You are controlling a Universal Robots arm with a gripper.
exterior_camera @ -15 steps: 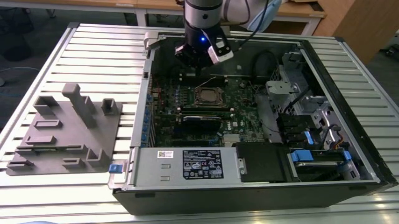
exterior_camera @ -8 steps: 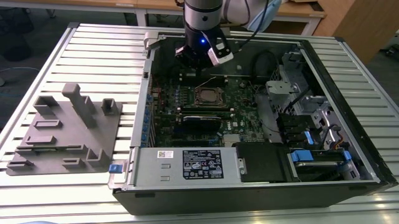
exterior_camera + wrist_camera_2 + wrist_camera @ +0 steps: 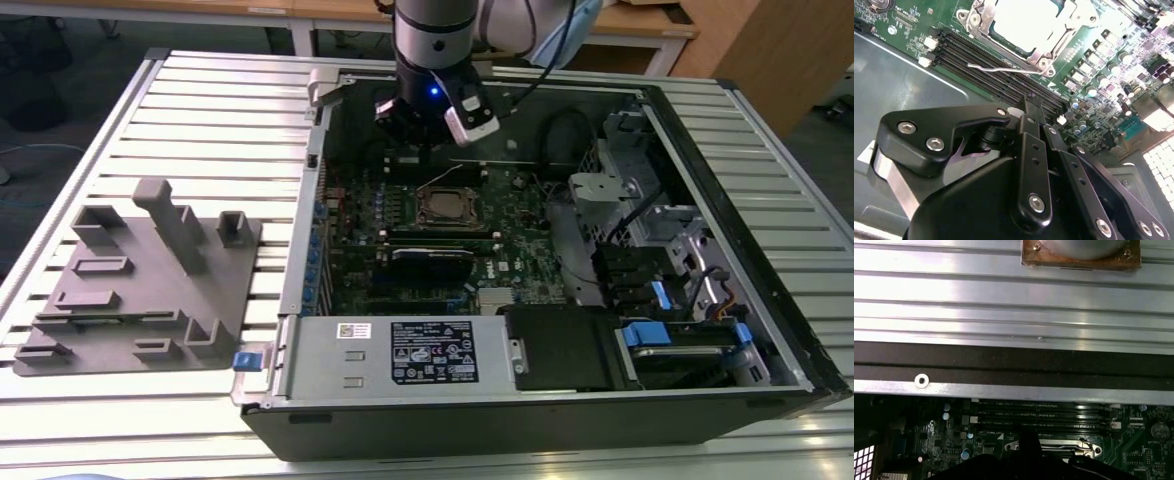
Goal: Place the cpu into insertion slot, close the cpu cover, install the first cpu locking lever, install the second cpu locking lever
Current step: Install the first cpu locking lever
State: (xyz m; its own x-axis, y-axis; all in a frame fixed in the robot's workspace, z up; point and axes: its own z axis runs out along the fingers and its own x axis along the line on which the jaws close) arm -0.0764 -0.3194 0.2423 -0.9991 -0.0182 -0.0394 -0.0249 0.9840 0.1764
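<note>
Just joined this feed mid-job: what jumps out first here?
The open black computer case on the slatted metal table, its green circuit board exposed. Mid-board sits the silvery square cpu cover, lying flat around the dull grey cpu; the robot's black hand hangs nearby, above the board.

Bright light from above. Table slats glare white in first wrist view; cpu top washes out in second wrist view. Case inside dim & shadowed in exterior view.

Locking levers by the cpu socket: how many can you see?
1: a thin silver locking lever sticks out at an angle from the cpu cover's corner, over the black memory slots, in the second wrist view. A second may be hidden.
</note>
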